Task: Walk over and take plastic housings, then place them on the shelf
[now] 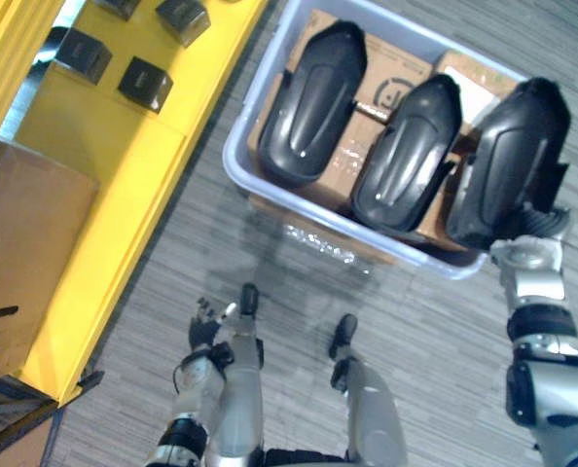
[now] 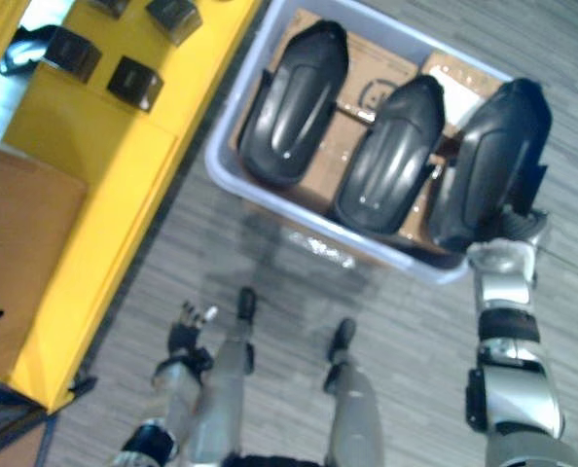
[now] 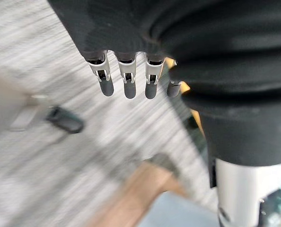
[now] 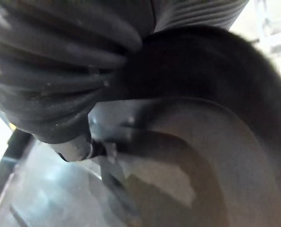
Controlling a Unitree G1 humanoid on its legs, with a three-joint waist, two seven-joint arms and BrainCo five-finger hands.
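Black glossy domed housings [image 1: 313,102] lie binned (right robot hand [image 1: 538,226] grips one).

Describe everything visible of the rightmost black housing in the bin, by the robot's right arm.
The rightmost housing is a glossy black, elongated, domed plastic shell with a raised panel outline on its back. It is being lifted domed side up from the pale bin, its near end at the bin's near rim, close beside the middle housing. The right robot hand is at that near end; it grips the housing.
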